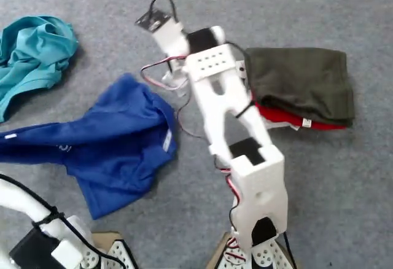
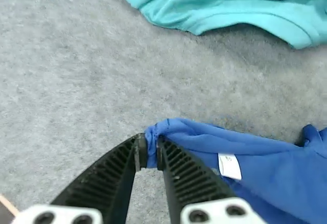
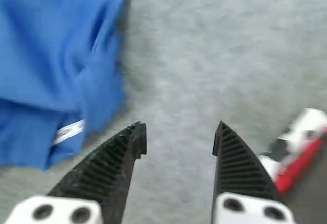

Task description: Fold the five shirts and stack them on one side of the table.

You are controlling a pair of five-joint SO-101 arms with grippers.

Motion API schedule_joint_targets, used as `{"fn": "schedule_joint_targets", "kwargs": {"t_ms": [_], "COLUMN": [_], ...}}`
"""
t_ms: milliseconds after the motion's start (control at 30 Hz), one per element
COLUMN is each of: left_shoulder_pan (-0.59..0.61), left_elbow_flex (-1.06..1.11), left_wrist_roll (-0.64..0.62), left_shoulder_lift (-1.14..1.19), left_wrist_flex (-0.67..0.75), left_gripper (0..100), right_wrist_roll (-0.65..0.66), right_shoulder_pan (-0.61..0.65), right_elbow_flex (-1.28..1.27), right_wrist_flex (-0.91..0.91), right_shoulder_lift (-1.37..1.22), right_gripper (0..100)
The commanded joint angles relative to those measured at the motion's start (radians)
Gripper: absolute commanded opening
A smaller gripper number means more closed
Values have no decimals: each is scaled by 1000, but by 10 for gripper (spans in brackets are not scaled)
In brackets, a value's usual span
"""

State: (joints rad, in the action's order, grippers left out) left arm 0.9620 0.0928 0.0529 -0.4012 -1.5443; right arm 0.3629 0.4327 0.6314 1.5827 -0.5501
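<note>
I see rough matt felt on the table, soft matt cloth in the blue shirt and teal shirt, smooth white plastic on my right arm, ribbed black plastic on the left gripper

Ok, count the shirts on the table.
4. Teal shirt crumpled at far left; blue shirt spread left of centre; olive shirt folded on red shirt at right. A fifth may be hidden in that stack.

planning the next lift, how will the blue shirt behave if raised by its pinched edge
Probably floppy: the blue shirt lies rumpled and bunches where the left gripper pinches it, so it should hang limp. Its folds look thin, so it is likely light. Trailing cloth may drag on the fuzzy-looking table.
</note>
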Motion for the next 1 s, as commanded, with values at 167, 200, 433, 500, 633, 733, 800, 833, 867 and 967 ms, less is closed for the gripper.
{"fn": "schedule_joint_targets", "kwargs": {"t_ms": [167, 200, 433, 500, 633, 733, 800, 833, 867, 967], "left_shoulder_pan": [22, 22, 21, 21, 13, 4, 1, 1, 1, 1], "left_elbow_flex": [87, 93, 110, 110, 110, 111, 111, 111, 111, 111], "left_wrist_roll": [-9, -9, -8, -8, 25, 72, 107, 126, 141, 184], "left_shoulder_lift": [44, 46, 40, 40, 41, 41, 43, 43, 43, 43], "left_wrist_flex": [49, 48, 48, 48, 48, 48, 44, 43, 41, 40], "left_gripper": [39, 39, 39, 39, 39, 39, 39, 39, 39, 39], "right_wrist_roll": [-120, -120, -115, -112, -110, -112, -84, -60, -40, 46], "right_shoulder_pan": [235, 253, 180, 138, 69, 0, -29, -41, -54, -92], "right_elbow_flex": [47, 58, 170, 228, 346, 280, 148, 61, -38, -311], "right_wrist_flex": [-43, -48, -41, 23, 187, 186, 186, 186, 186, 186], "right_shoulder_lift": [-113, -133, -338, -374, -404, -371, -320, -283, -239, -87], "right_gripper": [219, 219, 118, 17, 12, 13, 13, 13, 13, 13]}}
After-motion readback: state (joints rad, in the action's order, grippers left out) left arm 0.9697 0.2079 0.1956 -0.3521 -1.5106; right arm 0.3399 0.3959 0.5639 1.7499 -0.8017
